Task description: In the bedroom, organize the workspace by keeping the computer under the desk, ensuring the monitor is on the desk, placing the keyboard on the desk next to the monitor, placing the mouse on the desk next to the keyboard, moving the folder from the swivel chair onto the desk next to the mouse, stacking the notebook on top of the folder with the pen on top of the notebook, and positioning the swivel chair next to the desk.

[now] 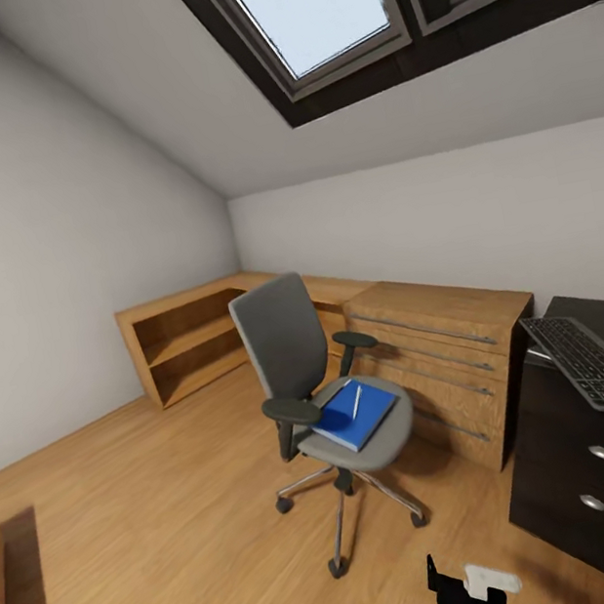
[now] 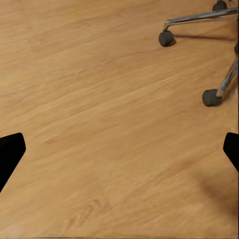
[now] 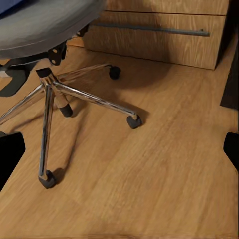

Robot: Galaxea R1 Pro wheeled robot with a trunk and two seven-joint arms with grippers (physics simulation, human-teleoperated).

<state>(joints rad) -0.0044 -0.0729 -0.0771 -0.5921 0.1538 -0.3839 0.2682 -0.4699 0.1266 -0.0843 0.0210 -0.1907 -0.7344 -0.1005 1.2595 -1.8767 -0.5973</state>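
The grey swivel chair [image 1: 298,362] stands mid-room on the wood floor, apart from the black desk [image 1: 562,484] at the right. On its seat lies the blue folder [image 1: 348,421] with the thin white pen [image 1: 357,401] resting on top. The keyboard [image 1: 595,364] lies on the desk, its near end overhanging the edge. Monitor, computer, mouse and notebook are out of view. My left gripper [image 2: 119,154] hangs open over bare floor, with chair casters [image 2: 167,38] beyond it. My right gripper [image 3: 119,154] is open too, low beside the chair's chrome base [image 3: 74,92].
A light-wood drawer chest [image 1: 450,355] stands between chair and desk. A low light-wood shelf unit [image 1: 190,341] runs along the far corner. The desk pedestal has silver knobs [image 1: 603,452]. Open floor [image 1: 134,530] spreads to the left. Skylights [image 1: 318,2] sit in the sloped ceiling.
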